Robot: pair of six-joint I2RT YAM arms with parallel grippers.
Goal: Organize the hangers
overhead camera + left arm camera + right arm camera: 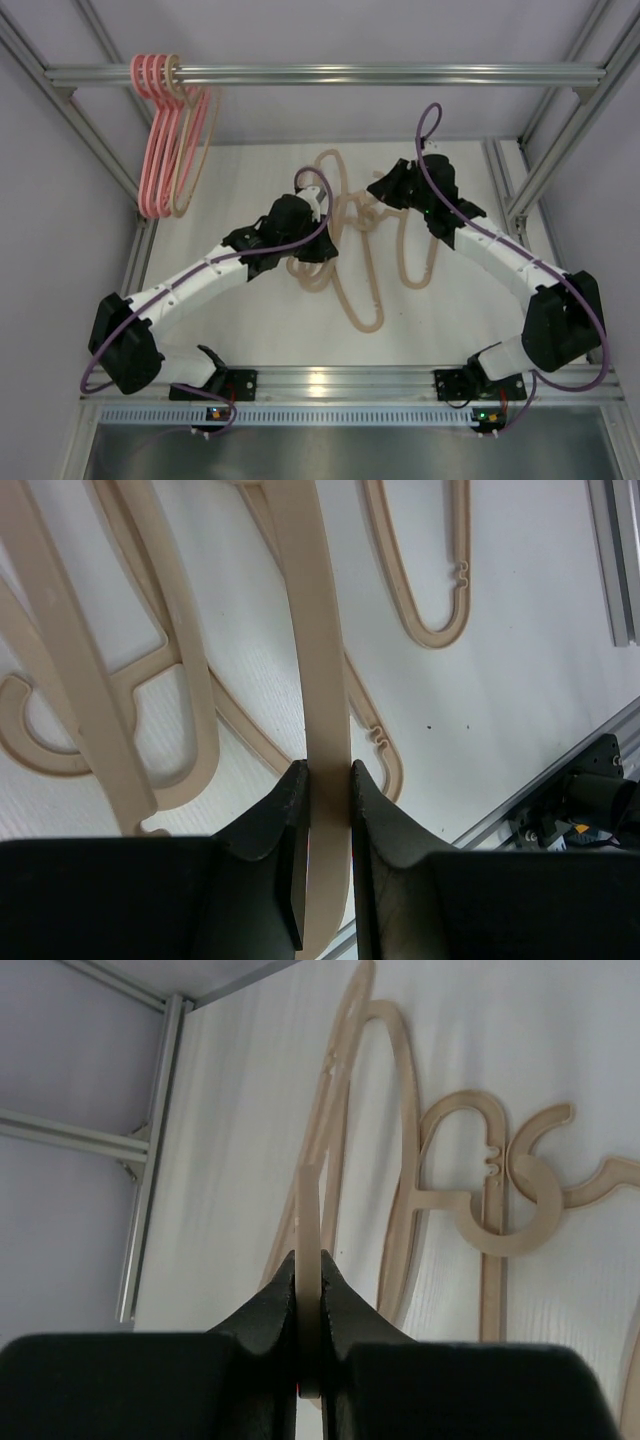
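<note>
Left fingers (270, 830): clenched on a beige hanger strip (325, 680), its long axis running 12 to 6 o'clock in the wrist view. Right fingers (265, 1310): clamped on a thin beige hanger edge (310, 1220), standing toward 12; whether both grip one hanger cannot be told. Loose beige hangers (350, 230): tangled flat on the counter (260, 170) at centre, hooks pointing various ways. Hung hangers (152, 160): pink and beige, on the silver bar (400, 74) at 10 o'clock, bodies trailing toward 6. Likely purpose of the grips: freeing one hanger from the tangle for hanging.
</note>
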